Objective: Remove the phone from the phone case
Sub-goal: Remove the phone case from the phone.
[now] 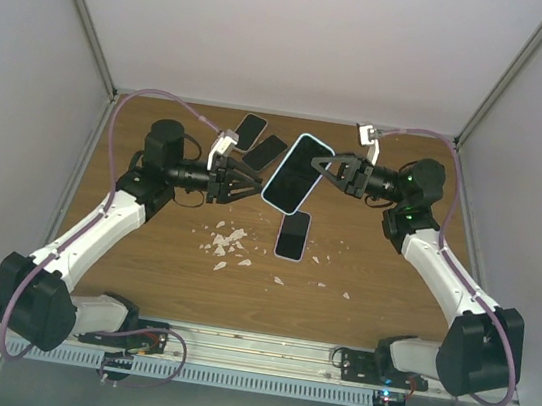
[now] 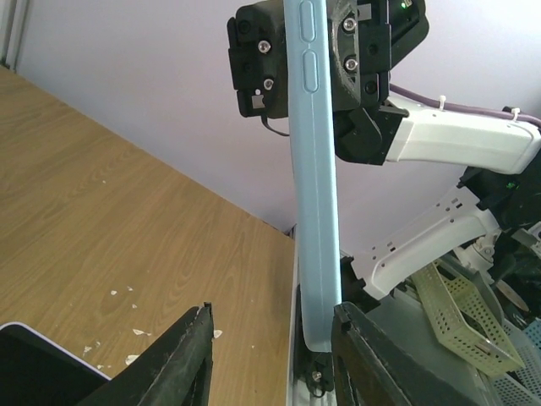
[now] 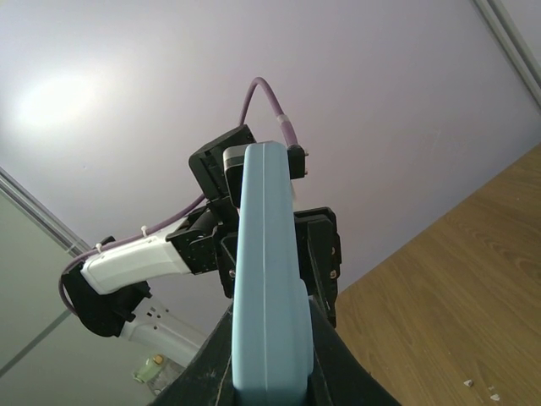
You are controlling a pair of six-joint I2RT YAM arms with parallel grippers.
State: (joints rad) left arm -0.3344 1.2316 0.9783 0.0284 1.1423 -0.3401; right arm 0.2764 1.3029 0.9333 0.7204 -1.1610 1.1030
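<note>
Phone (image 1: 296, 171), in its pale blue phone case (image 2: 314, 211), is up in the air above the table (image 1: 381, 279), dark face toward the overhead camera.

Long axis slants between the arms. The far end is at the right gripper (image 1: 327, 162) and the near end at the left gripper (image 1: 256, 184).

Right gripper: clenched on the case, a finger against each broad face.

Left gripper: released, fingers spread, with the case's lower end sitting between them and nearer one finger. I cannot tell whether it touches that finger.

Judgement: the left arm is the free one, and it straddles the end it would need to pinch or peel.

The left wrist view gives the case edge-on, its side button slots, and the gap inside the spread fingers, which the overhead view does not resolve. The overhead view shows the loose phones (image 1: 293, 234) lying flat, one just nearside of the case and two on its far-left, and white crumbs (image 1: 225, 242) to its near-left.
</note>
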